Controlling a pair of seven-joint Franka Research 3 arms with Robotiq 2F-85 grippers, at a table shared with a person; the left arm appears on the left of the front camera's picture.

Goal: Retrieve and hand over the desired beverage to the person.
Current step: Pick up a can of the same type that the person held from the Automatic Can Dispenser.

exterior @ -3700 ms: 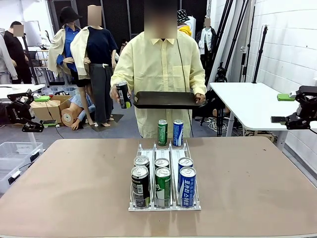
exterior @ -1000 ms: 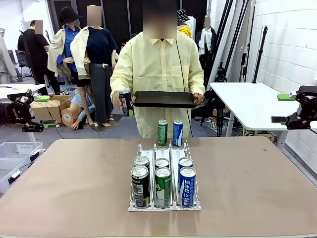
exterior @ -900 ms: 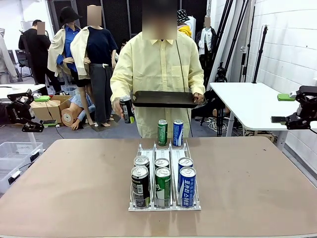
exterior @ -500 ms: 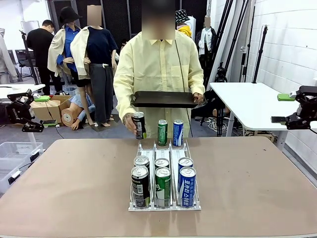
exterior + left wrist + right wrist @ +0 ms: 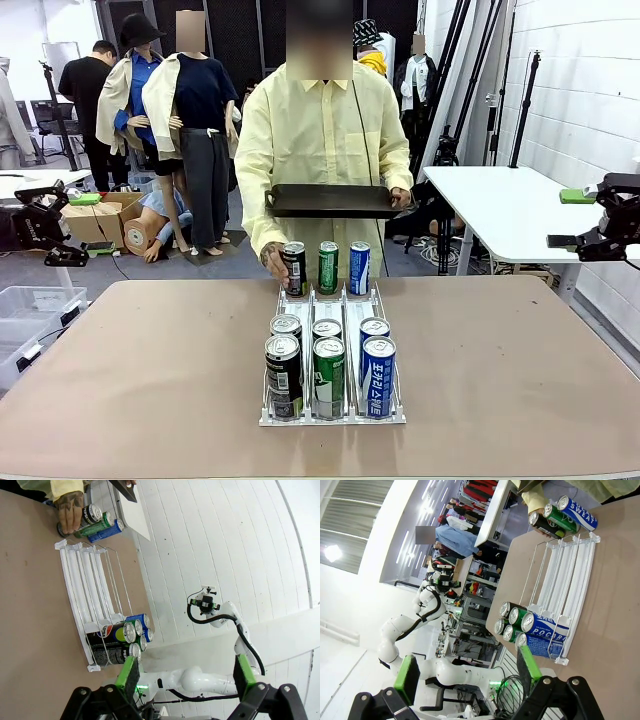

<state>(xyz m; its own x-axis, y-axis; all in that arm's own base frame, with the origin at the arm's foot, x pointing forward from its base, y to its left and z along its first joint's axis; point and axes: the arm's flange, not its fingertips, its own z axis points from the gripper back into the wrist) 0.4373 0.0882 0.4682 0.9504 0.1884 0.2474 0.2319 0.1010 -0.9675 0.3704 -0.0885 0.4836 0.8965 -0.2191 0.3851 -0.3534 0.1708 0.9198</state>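
Behind the smooth brown tabletop [image 5: 120,380], the person [image 5: 320,130] in a yellow shirt holds a flat black tray [image 5: 330,200]. One hand [image 5: 272,260] grips a round black can [image 5: 293,269] at the far end of the wire rack [image 5: 332,420]. The left gripper [image 5: 185,675] and right gripper [image 5: 470,672] have wide-open, empty jaws.

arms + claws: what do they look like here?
Both arms are white with rounded segments and a black cable looped near the wrist: right arm, left arm. The left claw and right claw are black and two-fingered, with bright green pads.
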